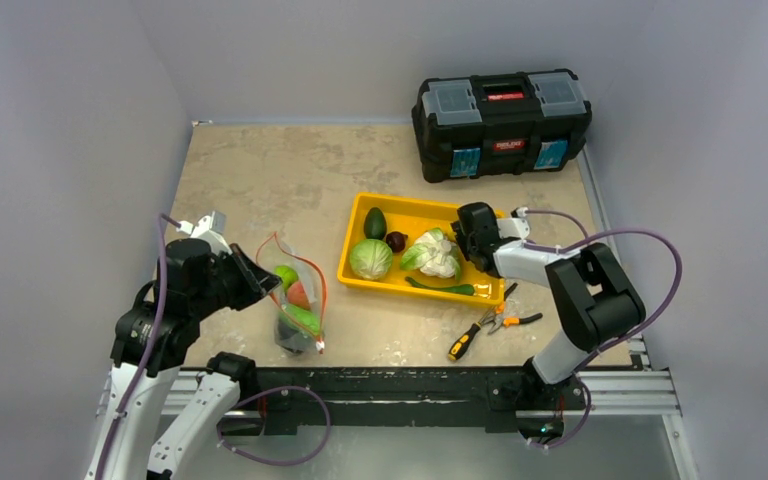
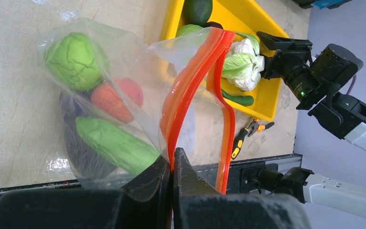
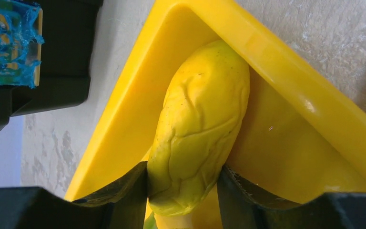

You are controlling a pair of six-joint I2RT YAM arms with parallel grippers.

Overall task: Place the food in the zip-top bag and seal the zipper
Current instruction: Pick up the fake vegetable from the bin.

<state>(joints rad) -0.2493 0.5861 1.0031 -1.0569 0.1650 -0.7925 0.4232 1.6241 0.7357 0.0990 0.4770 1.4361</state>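
Table, from above: one beige mottled table (image 1: 260, 170) between pale grey walls, two arms bolted at its near edge.
Far right corner: one black toolbox (image 1: 500, 125).
Mid-table: one yellow tray (image 1: 380, 283), in front of the toolbox.
Food showing in tray: five pieces, namely avocado (image 1: 375, 222), dark round piece (image 1: 396, 241), cabbage (image 1: 371, 259), cauliflower (image 1: 434, 252), and a slim green piece (image 1: 442, 287) along the near wall.
Tools: two, pliers (image 1: 508, 320) and screwdriver (image 1: 464, 343), lying together just in front of the tray's right end.
Bag: one clear zip-top bag (image 1: 295, 310), left of the tray and apart from it.
Left arm: left gripper (image 1: 263, 283) at the bag's mouth edge.
Right arm: right gripper (image 1: 472, 235) down over the tray's far right corner, just beside the cauliflower.
Left wrist view, grip: the left gripper's two fingers are pressed together, clamped on the zipper (image 2: 190, 81).
Zipper: two red-orange strips, one per lip, parted along most of their length, so the mouth stands open.
Food in bag: four pieces, namely light green lump (image 2: 76, 59), red-orange piece (image 2: 116, 100), cucumber (image 2: 116, 145), and a dark purple piece (image 2: 83, 160) under them.
Right wrist view, corner: one wrinkled yellow piece (image 3: 198, 129) lies in the tray's corner, against its wall.
Grip: the right gripper's two fingers (image 3: 119, 200) sit one against each side of the yellow piece's near end, clamped on it.
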